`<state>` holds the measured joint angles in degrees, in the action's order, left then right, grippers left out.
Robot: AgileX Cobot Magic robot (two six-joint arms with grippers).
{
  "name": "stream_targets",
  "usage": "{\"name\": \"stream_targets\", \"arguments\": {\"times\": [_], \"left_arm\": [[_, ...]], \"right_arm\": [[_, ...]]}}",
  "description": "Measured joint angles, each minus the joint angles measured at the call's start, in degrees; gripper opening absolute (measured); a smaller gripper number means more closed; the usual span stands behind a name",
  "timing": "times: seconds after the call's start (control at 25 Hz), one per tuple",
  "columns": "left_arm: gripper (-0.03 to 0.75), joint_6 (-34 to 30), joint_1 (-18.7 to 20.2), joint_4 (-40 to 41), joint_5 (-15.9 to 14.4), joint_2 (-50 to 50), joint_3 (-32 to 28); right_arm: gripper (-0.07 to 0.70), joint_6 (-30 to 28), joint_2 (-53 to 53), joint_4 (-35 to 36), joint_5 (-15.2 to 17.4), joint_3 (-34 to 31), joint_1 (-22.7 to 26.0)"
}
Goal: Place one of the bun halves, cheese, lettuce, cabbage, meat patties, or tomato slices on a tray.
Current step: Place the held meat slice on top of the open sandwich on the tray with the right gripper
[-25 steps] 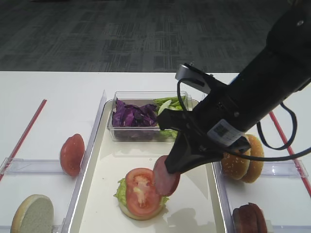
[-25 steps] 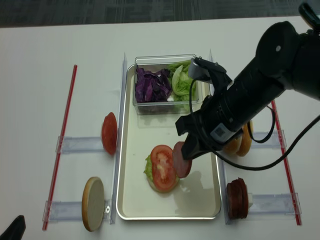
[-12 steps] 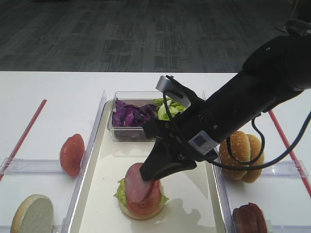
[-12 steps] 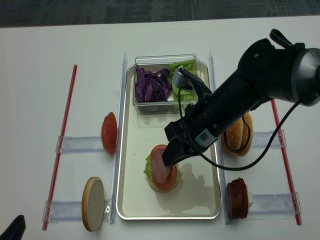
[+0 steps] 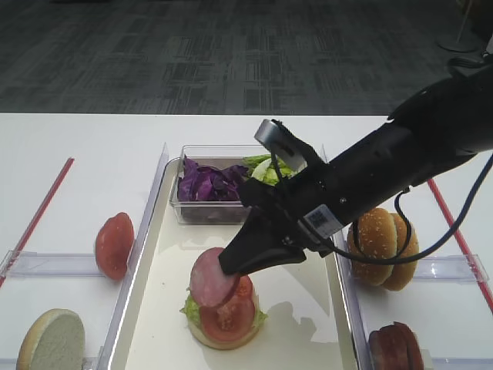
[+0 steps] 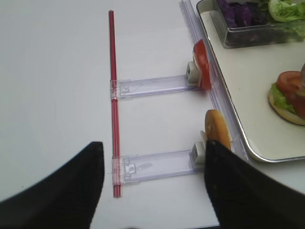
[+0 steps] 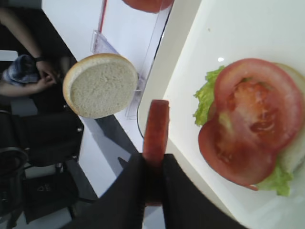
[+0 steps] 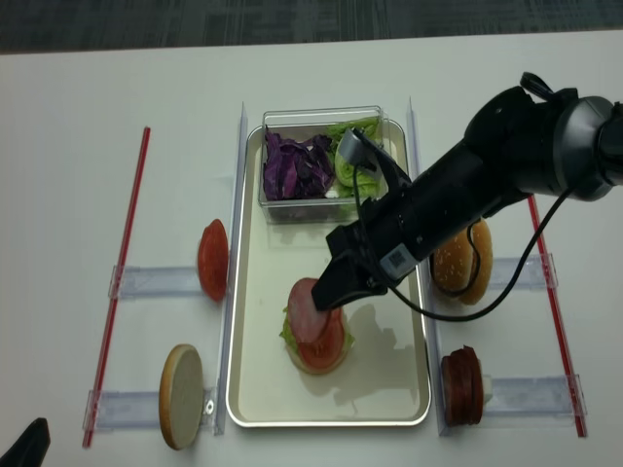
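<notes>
Pink and thin, the meat patty [image 5: 213,279] looks light, stiff and slick to me, so my right gripper [image 5: 237,264] jaws pinch its rim over the tomato slice [image 5: 229,312].

I see a clear plastic box [image 8: 277,206], red strips [image 8: 125,268] and clear slotted holders [image 6: 152,87] on the white table [image 8: 117,97].

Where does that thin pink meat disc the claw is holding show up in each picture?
Exterior high: thin pink meat disc, lower centre, pinched by the right claw above the round red tomato slice.
Realsense, just below centre, above the cream-white tray.
Right wrist: edge-on, centre.
Left wrist: only a sliver at the right edge.
Shared landmark: the tomato slice.
</notes>
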<state>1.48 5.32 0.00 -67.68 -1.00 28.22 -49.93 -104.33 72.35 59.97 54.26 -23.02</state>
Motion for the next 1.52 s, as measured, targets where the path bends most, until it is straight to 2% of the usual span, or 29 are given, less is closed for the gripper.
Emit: {"name": "stream_targets", "arguments": {"times": [0.16, 0.4, 0.84, 1.52], "left_arm": [[0.433, 0.0, 0.0, 0.0, 0.0, 0.0, 0.0], [0.433, 0.0, 0.0, 0.0, 0.0, 0.0, 0.0], [0.433, 0.0, 0.0, 0.0, 0.0, 0.0, 0.0], [0.433, 0.0, 0.0, 0.0, 0.0, 0.0, 0.0]], "right_arm": [[0.119, -3.1, -2.0, 2.9, 4.2, 0.0, 2.9], [0.119, -5.1, -4.0, 3.1, 5.7, 0.0, 3.4], [0.119, -8.7, -8.4, 5.7, 5.8, 0.1, 3.4], [0.119, -10.5, -8.7, 6.0, 3.5, 0.2, 3.4]]}}
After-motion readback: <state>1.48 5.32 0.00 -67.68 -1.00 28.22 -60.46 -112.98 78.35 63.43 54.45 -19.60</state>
